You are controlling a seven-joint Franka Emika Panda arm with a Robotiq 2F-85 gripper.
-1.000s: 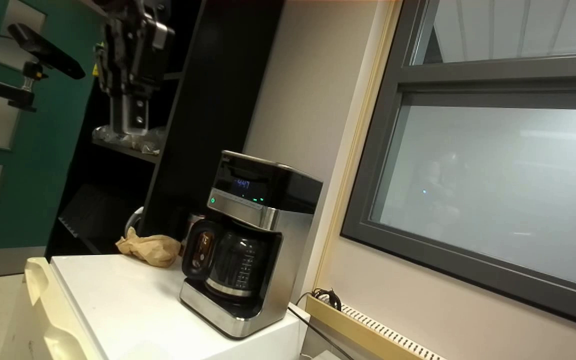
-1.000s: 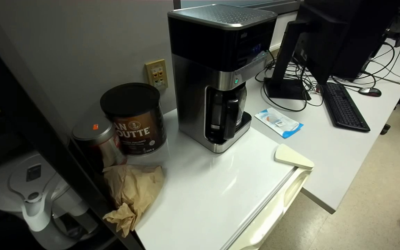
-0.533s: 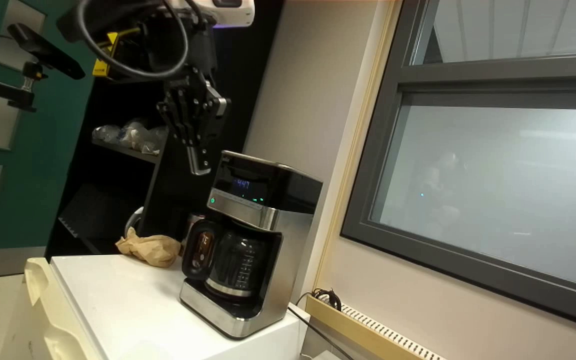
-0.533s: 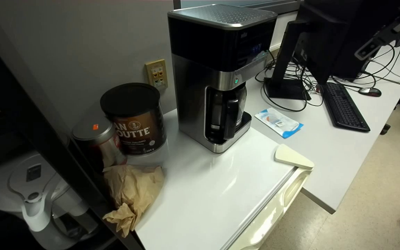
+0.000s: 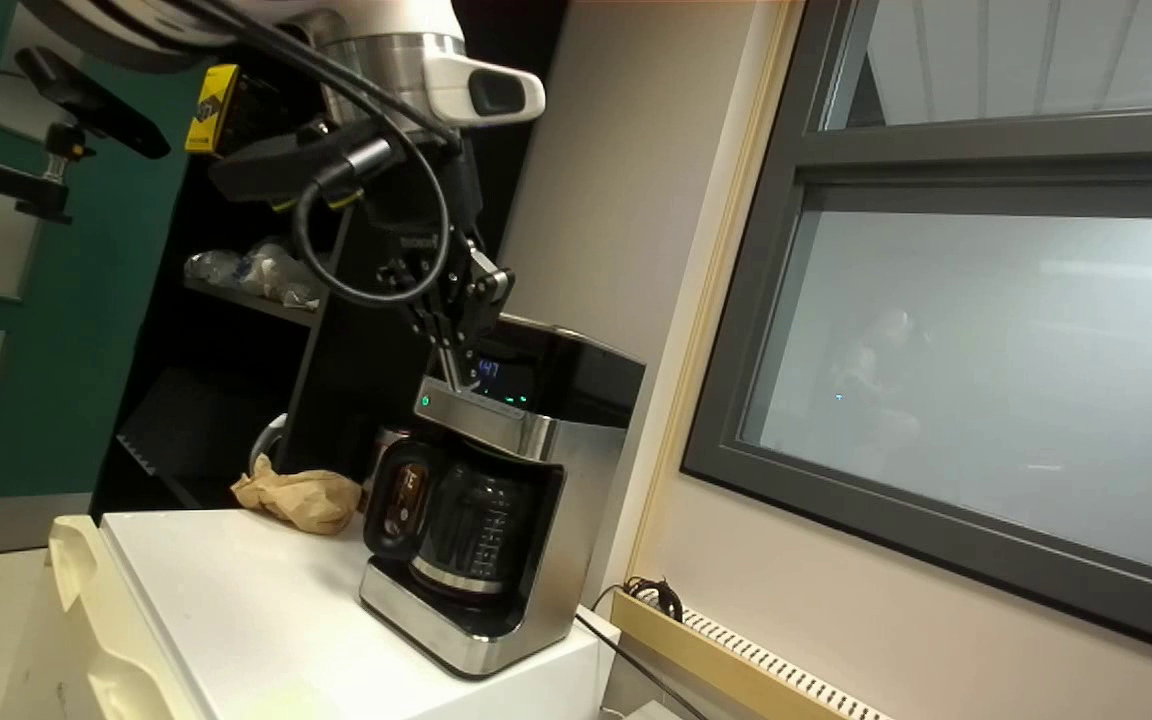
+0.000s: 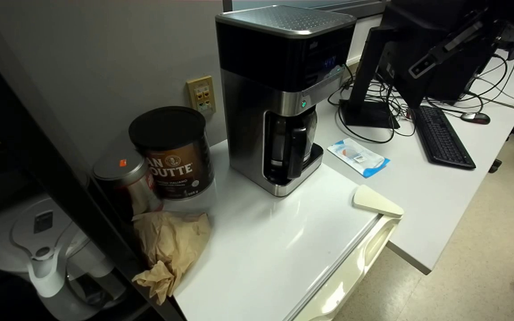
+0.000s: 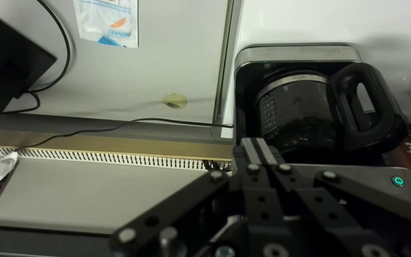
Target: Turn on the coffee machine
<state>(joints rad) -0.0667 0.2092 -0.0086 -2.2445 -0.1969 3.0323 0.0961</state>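
The coffee machine (image 5: 591,480) is a black and silver drip maker standing upright on a white cabinet top; it also shows in an exterior view (image 6: 250,120) and the wrist view (image 7: 298,53). A dark glass carafe (image 5: 466,520) sits inside it. Its power button (image 6: 304,104) glows green and the display is lit; the button also shows in the wrist view (image 7: 398,181), right of the fingers. My gripper (image 7: 259,151) is shut with nothing visible between its fingers. In an exterior view the gripper (image 5: 454,380) overlaps the display; in another the gripper (image 6: 421,67) is clearly apart from the machine.
A crumpled paper bag (image 6: 174,247) and a large coffee tin (image 6: 170,151) stand beside the machine. A monitor (image 6: 431,49), a keyboard (image 6: 444,136) and a white-blue packet (image 6: 358,156) are on the adjoining desk. The machine's black cord (image 7: 137,121) runs along the wall side.
My gripper has come down and rightwards until it overlaps the machine's front in an exterior view. In an exterior view it has entered from the right edge and moved left. The machine has not moved.
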